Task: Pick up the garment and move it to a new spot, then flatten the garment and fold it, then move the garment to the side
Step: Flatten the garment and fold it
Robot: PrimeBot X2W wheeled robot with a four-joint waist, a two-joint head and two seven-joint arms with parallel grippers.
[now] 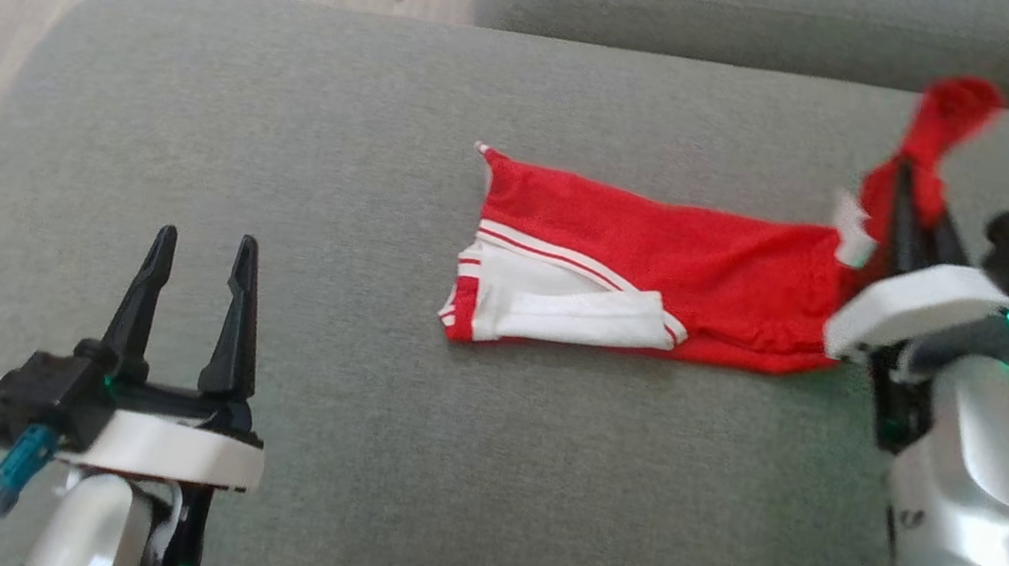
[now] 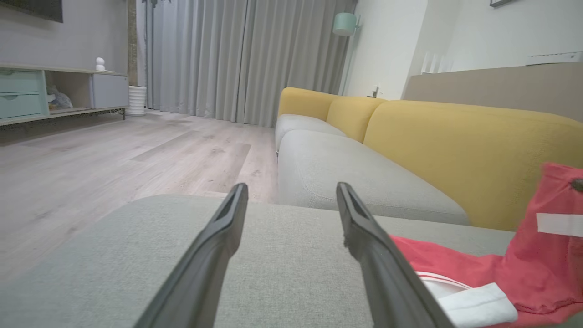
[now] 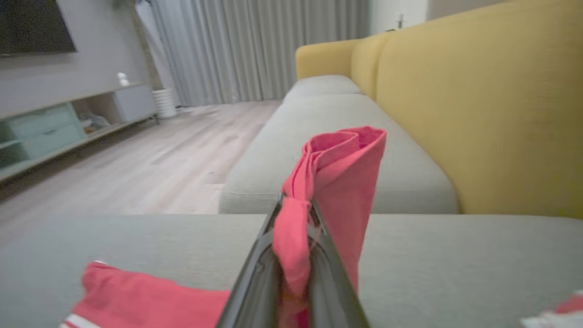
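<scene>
Pinching a bunched red corner of the garment (image 1: 669, 269) in the right gripper (image 1: 912, 186), fingers pressed shut on the cloth, tuft poking up past the tips. Lying otherwise fairly flat on the grey cushion (image 1: 292, 411), long axis running left to right, white-striped hem at the left end, right end rising into the grip and spilling past that arm. Hovering low at the near left with the left gripper (image 1: 203, 248), fingers spread wide, holding nothing, well apart from the cloth. Striped hem ahead and to the right of those open fingers, nearer the left arm; probably the end to take for flattening.
</scene>
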